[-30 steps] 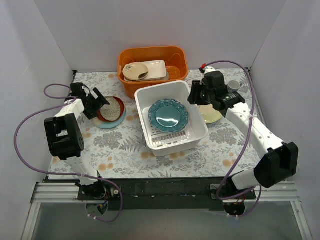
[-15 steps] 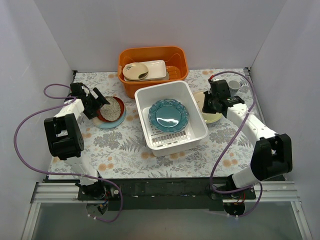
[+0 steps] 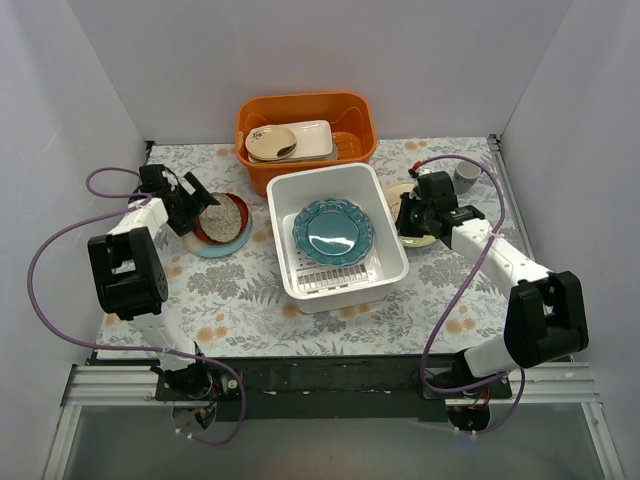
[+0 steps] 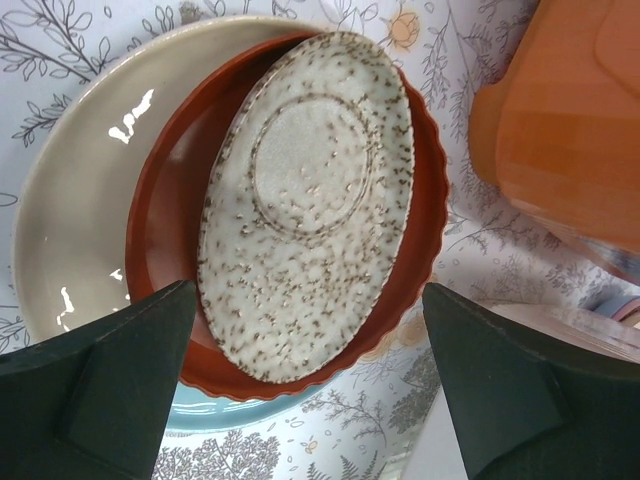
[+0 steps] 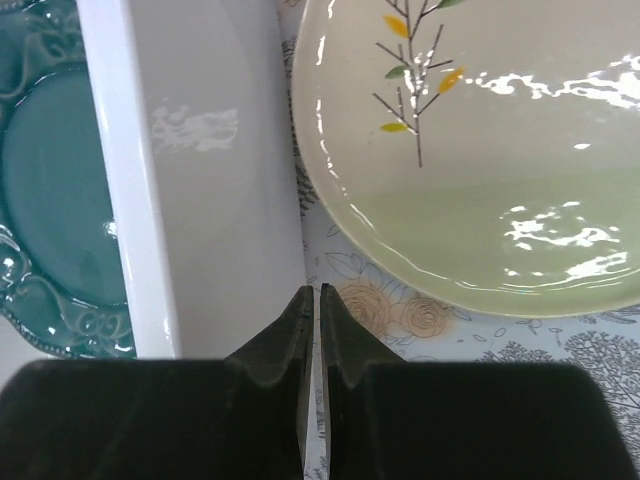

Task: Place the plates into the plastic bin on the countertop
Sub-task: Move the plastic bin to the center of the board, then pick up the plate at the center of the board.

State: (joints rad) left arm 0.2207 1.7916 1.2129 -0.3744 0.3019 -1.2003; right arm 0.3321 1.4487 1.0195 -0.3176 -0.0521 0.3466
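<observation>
The white plastic bin (image 3: 385,235) stands mid-countertop (image 3: 250,300) with the scalloped teal plate (image 3: 333,232) flat inside. My right gripper (image 3: 403,217) is shut and empty, its tips (image 5: 318,292) low beside the bin's outer right wall (image 5: 220,200). The cream leaf-sprig plate (image 5: 480,200) lies just to its right. My left gripper (image 3: 196,206) is open wide (image 4: 310,400) over the near edge of a plate stack. A speckled whitish plate (image 4: 305,205) sits in the red-brown plate (image 4: 165,270), over a beige one (image 4: 70,200) and a light blue one (image 4: 200,415).
The orange tub (image 3: 355,125) stands behind the bin and holds the beige oval dish with a dark patch and a white tray. A grey mug (image 3: 466,176) sits at the back right. White walls close in both sides.
My right gripper has come down from above the bin's right rim to its outer right wall, and the bin has shifted slightly left. The left arm has not moved.
</observation>
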